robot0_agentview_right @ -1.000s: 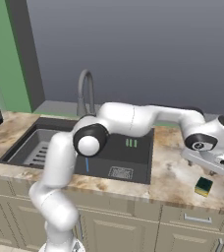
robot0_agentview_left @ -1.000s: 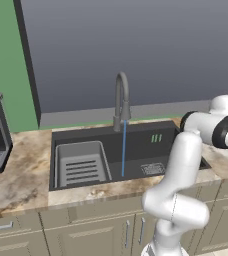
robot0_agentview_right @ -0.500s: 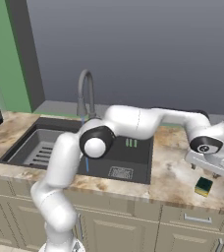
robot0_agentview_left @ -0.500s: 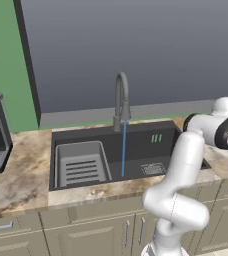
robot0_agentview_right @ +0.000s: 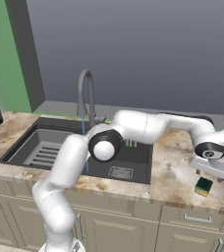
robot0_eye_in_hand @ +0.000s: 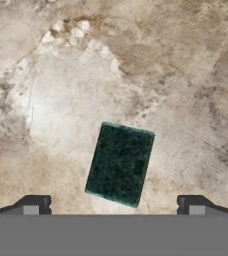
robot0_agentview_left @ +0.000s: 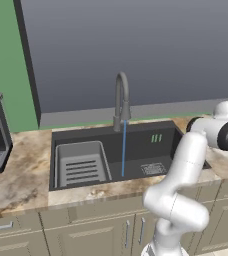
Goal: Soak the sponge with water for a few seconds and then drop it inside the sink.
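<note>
You see a glossy white arm (robot0_agentview_right: 148,125) of rounded tubular links, white round joint caps (robot0_agentview_right: 104,148) ringed in black, and dark finger tips (robot0_eye_in_hand: 36,204).

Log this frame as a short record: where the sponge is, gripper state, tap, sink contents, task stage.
sponge: lies flat on the marble counter right of the sink, dark side up, yellow edge seen from the right base view
gripper: open, above the sponge, not touching it
water: running from the faucet in a thin blue stream
sink: dark basin with a grey rack on its left
task stage: sponge not yet picked up or wetted
</note>
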